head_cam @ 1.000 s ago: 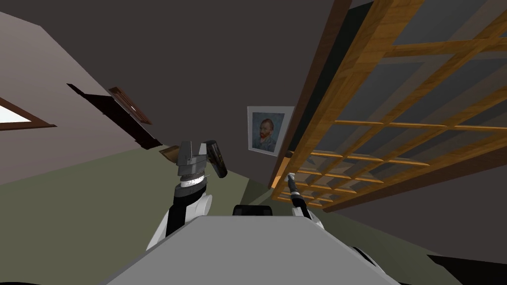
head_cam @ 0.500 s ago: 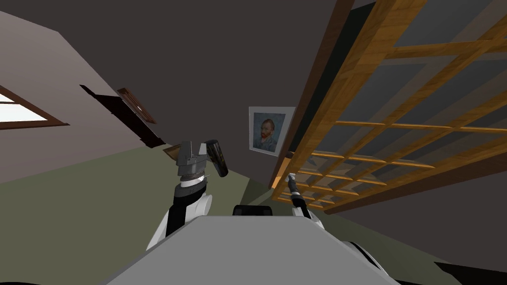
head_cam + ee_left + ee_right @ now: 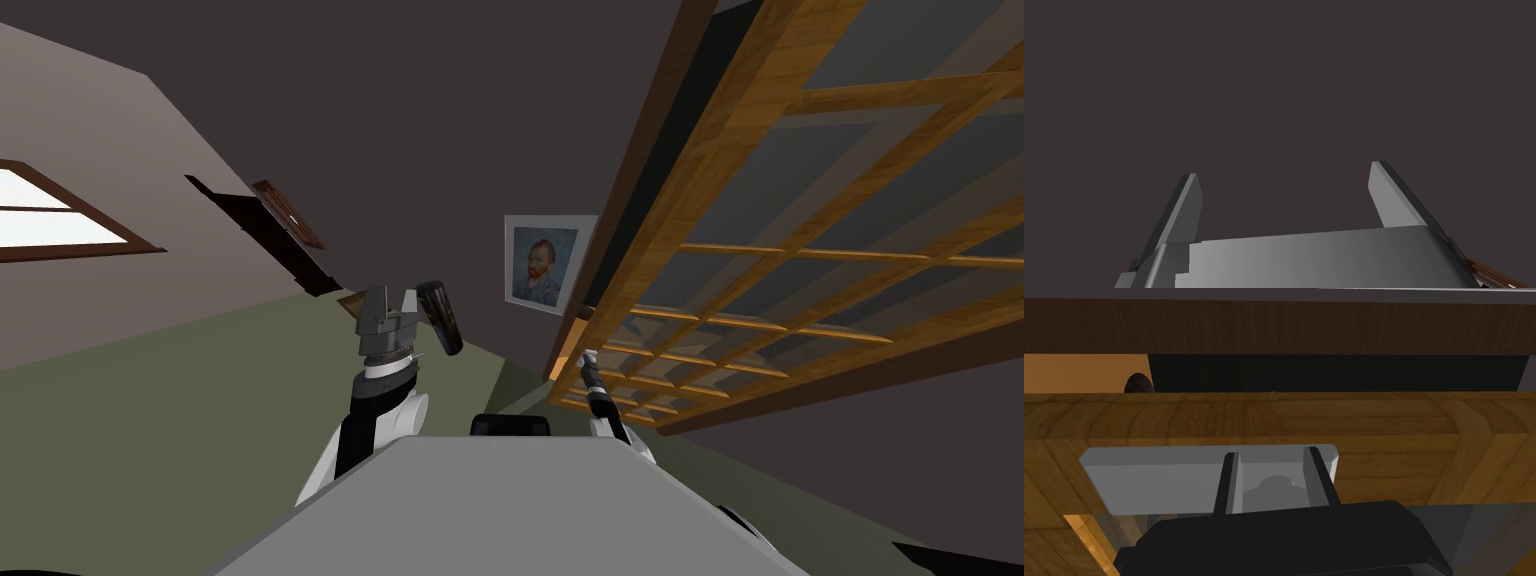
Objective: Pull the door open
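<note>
The right gripper [image 3: 1269, 455] has its fingers clenched on a light grey handle [image 3: 1149, 478], a flat bar whose long axis runs crosswise to them, along a rail of the door [image 3: 1324, 418]. The door is golden wood, a lattice of grey panes, to the robot's right. Beyond its edge lie a black area [image 3: 1324, 373] and a dark brown frame [image 3: 1274, 328]. The left gripper [image 3: 1284, 170], raised, is spread wide.

Grainy wooden door [image 3: 735, 130], matt grey handle [image 3: 1174, 475]

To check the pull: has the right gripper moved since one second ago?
No: the right gripper, shut on the handle, keeps its spot against the portrait.
</note>
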Robot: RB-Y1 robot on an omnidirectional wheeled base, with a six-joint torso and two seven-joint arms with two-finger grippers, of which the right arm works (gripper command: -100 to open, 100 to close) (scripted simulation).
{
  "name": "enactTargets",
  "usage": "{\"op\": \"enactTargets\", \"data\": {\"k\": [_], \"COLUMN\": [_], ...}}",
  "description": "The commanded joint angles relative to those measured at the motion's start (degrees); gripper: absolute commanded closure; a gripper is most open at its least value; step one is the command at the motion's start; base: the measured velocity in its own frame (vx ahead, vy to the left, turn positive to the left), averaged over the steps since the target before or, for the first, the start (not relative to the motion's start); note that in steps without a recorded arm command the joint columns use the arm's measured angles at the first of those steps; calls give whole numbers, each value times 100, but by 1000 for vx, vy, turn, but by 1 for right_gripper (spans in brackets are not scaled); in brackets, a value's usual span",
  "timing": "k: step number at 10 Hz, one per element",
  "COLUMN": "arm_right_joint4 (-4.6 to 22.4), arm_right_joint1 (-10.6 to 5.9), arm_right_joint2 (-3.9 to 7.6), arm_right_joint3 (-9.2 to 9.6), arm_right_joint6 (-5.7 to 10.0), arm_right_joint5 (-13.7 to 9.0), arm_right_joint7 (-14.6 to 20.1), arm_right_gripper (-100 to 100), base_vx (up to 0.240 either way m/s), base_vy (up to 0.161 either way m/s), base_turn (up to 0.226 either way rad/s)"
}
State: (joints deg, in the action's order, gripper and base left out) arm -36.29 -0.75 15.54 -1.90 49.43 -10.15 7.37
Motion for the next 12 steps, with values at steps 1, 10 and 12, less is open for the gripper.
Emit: {"op": "enactTargets", "data": {"k": [1, 10, 12], "arm_right_joint4": [286, 255, 255], "arm_right_joint1": [-108, -81, -81], "arm_right_joint2": [111, 142, 142], "arm_right_joint3": [-73, 98, 98], "arm_right_joint6": [166, 175, 175], "arm_right_joint5": [-82, -352, -352], "arm_right_joint7": [178, 1089, 1134], "arm_right_gripper": [100, 100, 100], "base_vx": [-11, -14, -9], "base_vy": [-8, -7, 0], "base_turn": [17, 22, 8]}}
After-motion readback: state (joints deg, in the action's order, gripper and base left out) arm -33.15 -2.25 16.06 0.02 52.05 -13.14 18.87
